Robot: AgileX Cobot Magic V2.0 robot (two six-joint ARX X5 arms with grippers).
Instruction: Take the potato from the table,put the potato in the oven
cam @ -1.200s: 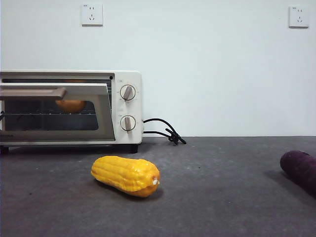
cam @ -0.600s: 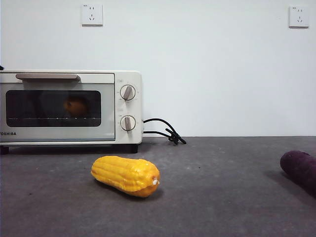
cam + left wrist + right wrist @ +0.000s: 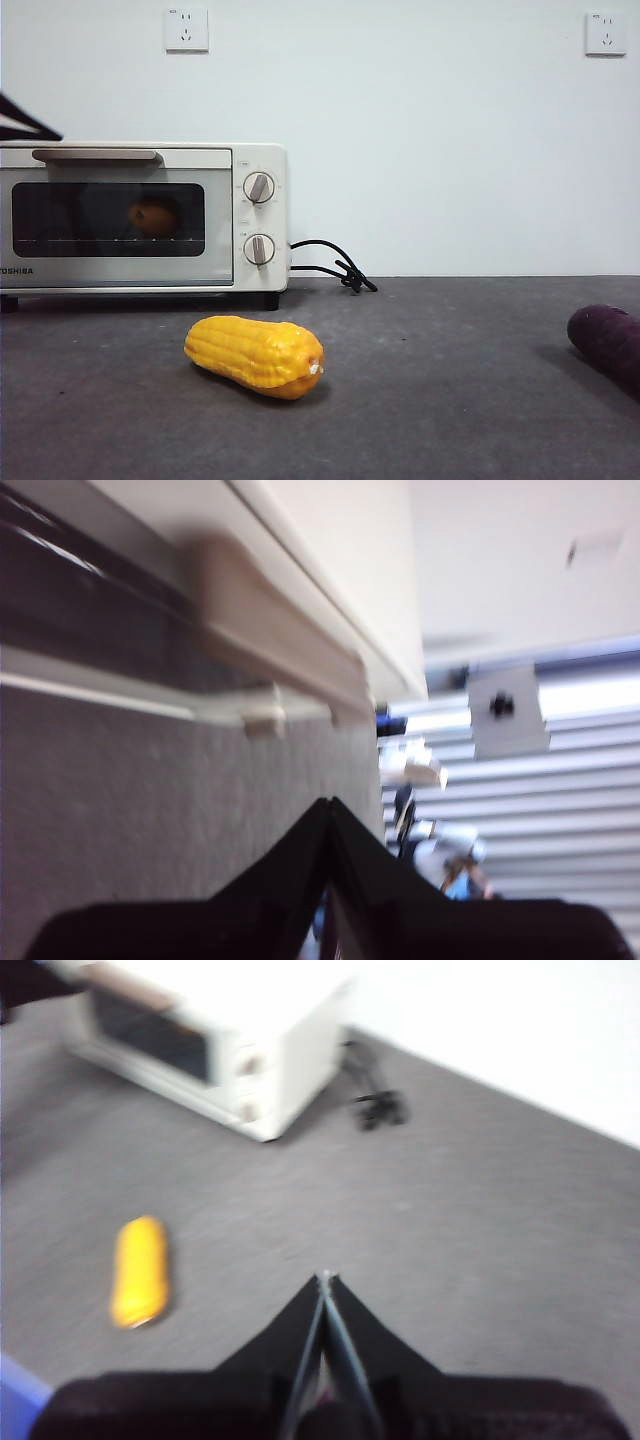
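Toshiba toaster oven (image 3: 140, 218) door, ajar a second ago, is now seen shut; the potato (image 3: 153, 215) is enclosed on its rack; left gripper (image 3: 328, 810), clenched and empty, is withdrawn near the handle (image 3: 270, 630); right gripper (image 3: 324, 1282) is held closed, idle; task judged complete.

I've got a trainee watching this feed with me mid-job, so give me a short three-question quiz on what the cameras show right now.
1. True or false: the oven door is shut.
2. Where is the potato? A) on the table beside the corn; B) inside the oven, behind the glass; C) in the left hand.
3. Which hand is close to the oven's handle, and which one hangs high over the table?

Key
1. True.
2. B.
3. The left hand is near the handle, jaws shut and holding nothing; the right hand hangs high over the table, also shut and empty.
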